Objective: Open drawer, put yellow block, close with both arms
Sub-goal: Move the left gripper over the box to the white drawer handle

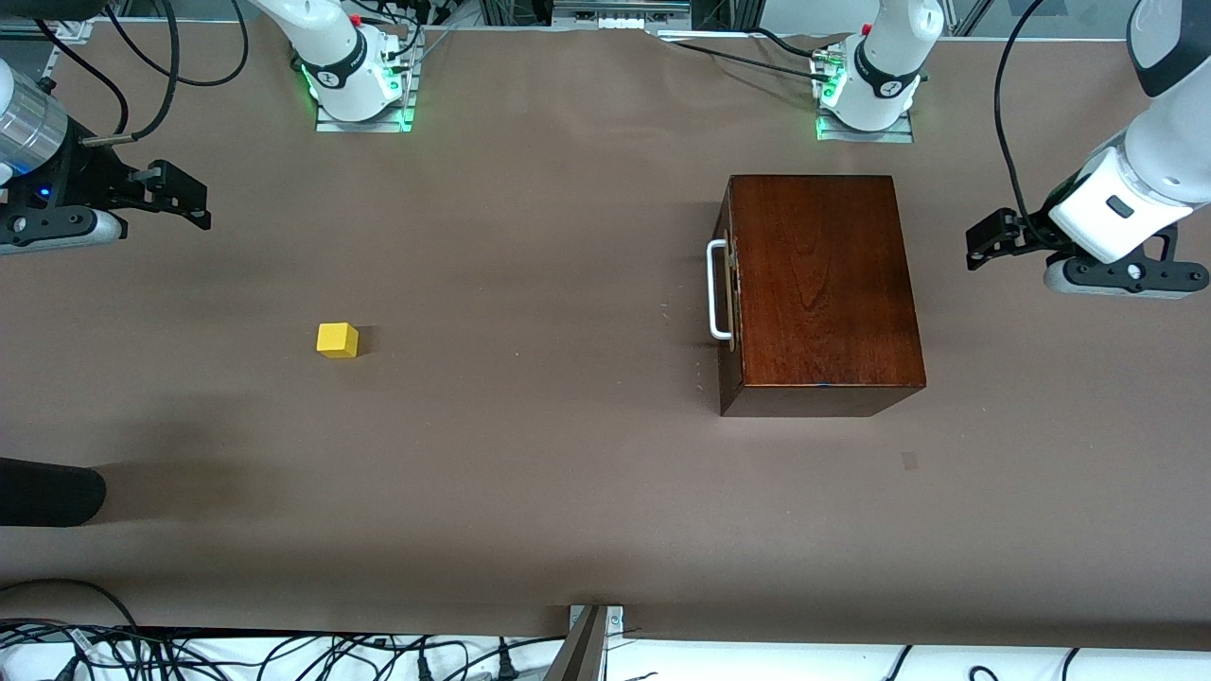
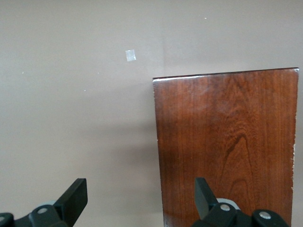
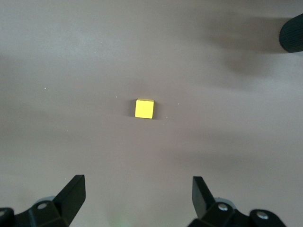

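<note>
1. Worktop (image 1: 530,492): a brown surface carrying two objects, with both arm bases along the upper edge of the front view.
2. Mahogany box (image 1: 818,284): sits right of centre in the front view, toward the left arm's end of the worktop. Its drawer (image 1: 727,293) is fully closed, with the white bar handle (image 1: 716,289) facing the middle of the worktop.
3. Yellow block (image 1: 338,340): lies alone on the bare worktop, left of centre in the front view, well apart from the box and toward the right arm's end. It appears at the centre of the right wrist view (image 3: 144,109).
4. Right gripper (image 1: 189,203): hangs at the upper left of the front view, over bare worktop, jaws spread wide and empty.
5. Left gripper (image 1: 984,244): hangs at the right edge of the front view, beside the box, jaws released and holding nothing; its wrist view shows the box top (image 2: 227,142) below.
6. Small pale square of tape (image 1: 909,461): on the worktop, nearer the front camera than the box.
</note>
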You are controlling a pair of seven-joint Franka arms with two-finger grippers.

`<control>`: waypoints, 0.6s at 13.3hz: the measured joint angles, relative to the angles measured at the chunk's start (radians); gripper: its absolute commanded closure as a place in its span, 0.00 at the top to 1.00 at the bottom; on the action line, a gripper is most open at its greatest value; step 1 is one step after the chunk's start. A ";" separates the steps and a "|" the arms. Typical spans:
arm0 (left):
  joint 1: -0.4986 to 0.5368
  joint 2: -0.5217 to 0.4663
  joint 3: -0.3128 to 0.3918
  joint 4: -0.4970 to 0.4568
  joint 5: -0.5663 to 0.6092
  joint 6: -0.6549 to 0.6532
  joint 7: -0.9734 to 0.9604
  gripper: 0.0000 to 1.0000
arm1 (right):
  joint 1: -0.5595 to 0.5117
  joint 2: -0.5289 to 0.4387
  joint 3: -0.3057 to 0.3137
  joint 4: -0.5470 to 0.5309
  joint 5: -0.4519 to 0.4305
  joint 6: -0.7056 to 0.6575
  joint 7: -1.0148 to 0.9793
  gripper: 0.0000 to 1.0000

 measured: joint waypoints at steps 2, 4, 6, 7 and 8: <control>-0.022 0.003 -0.008 0.003 0.000 -0.011 0.000 1.00 | 0.000 0.000 -0.001 0.000 0.000 0.001 0.000 1.00; -0.061 0.004 -0.025 0.016 0.000 -0.013 0.000 1.00 | 0.000 0.000 -0.001 0.000 0.000 0.001 0.000 1.00; -0.132 0.013 -0.037 0.037 0.000 -0.016 -0.023 1.00 | 0.000 0.000 -0.003 0.000 0.000 0.004 0.000 1.00; -0.174 0.029 -0.041 0.055 0.000 -0.016 -0.056 1.00 | 0.000 0.001 -0.004 0.000 0.000 0.007 0.000 1.00; -0.218 0.059 -0.043 0.083 0.000 -0.016 -0.097 1.00 | 0.000 0.001 -0.005 0.000 0.000 0.011 0.000 1.00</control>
